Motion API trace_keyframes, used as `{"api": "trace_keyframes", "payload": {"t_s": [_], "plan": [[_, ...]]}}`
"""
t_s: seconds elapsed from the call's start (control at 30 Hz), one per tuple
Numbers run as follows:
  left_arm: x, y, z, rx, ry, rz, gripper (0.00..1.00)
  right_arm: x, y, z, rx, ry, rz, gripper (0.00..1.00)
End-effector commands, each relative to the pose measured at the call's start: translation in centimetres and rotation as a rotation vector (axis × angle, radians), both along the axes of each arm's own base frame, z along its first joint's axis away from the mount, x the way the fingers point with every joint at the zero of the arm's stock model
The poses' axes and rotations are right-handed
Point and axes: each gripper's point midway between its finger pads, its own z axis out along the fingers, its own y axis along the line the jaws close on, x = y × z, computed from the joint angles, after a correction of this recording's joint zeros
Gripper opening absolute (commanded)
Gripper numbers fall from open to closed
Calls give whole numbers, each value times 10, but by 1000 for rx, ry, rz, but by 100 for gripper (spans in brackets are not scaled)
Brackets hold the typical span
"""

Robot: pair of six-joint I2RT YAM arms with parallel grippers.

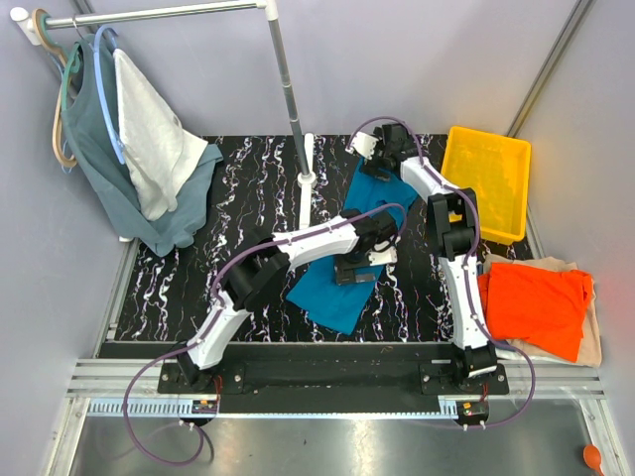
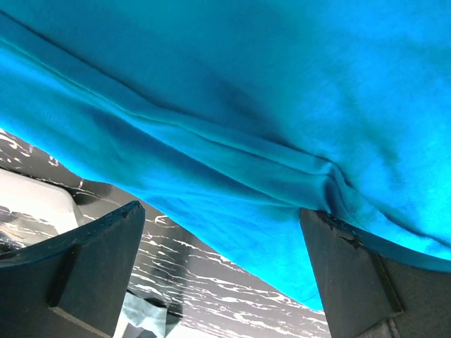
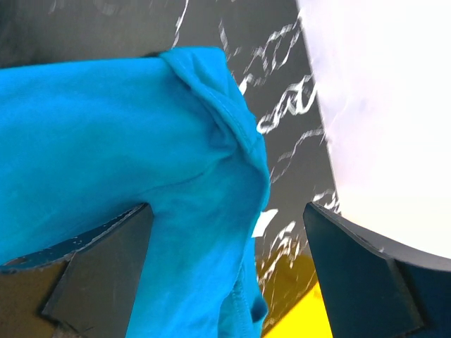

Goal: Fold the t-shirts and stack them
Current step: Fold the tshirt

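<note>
At the middle of the tabletop (image 1: 248,169), the teal t-shirt (image 1: 332,293) lies spread in a long strip running from about 1 o'clock down to 7 o'clock. I have a hand at each end of it. My left hand (image 2: 222,225) hovers low over the middle-to-near part. Its jaws are wide apart with a soft ridge of cloth between them, nothing pinched. My right hand (image 3: 229,211) is out at the far end, also fully released, with a hemmed corner of the shirt bunched between its fingers and bare tabletop beyond.

I read that placement as a setup for a two-point pickup. With one grip on each end, the cloth can be lifted taut and laid over itself instead of dragged into a heap.

At 4 o'clock, off the right edge, the orange t-shirt (image 1: 536,302) sits flat on the cream t-shirt (image 1: 593,342). I cannot tell whether these are done or waiting.

The count:
- Three t-shirts: one teal, one orange, one cream.
- Two hands, both open.
- One yellow bin (image 1: 486,178) at 2 o'clock.
- One rack (image 1: 288,89) at 11 o'clock, with two hung items, a grey-green top (image 1: 99,169) and a white cloth (image 1: 149,139).
</note>
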Motion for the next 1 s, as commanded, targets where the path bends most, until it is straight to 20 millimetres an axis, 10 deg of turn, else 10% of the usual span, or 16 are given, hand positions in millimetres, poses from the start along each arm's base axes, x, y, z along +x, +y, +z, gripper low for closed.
{"api": "trace_keyframes", "payload": {"t_s": [0.0, 0.4, 0.8, 0.97], "plan": [[-1, -45, -49, -136, 33, 53, 99, 8, 20, -15, 49, 16, 44, 98], [22, -50, -23, -155, -84, 66, 99, 13, 33, 32, 175, -22, 5, 98], [52, -52, 89, -305, -347, 78, 99, -22, 24, 103, 329, -47, -118, 100], [43, -35, 98, -297, -359, 84, 99, -35, 12, 121, 323, -78, -165, 100]]}}
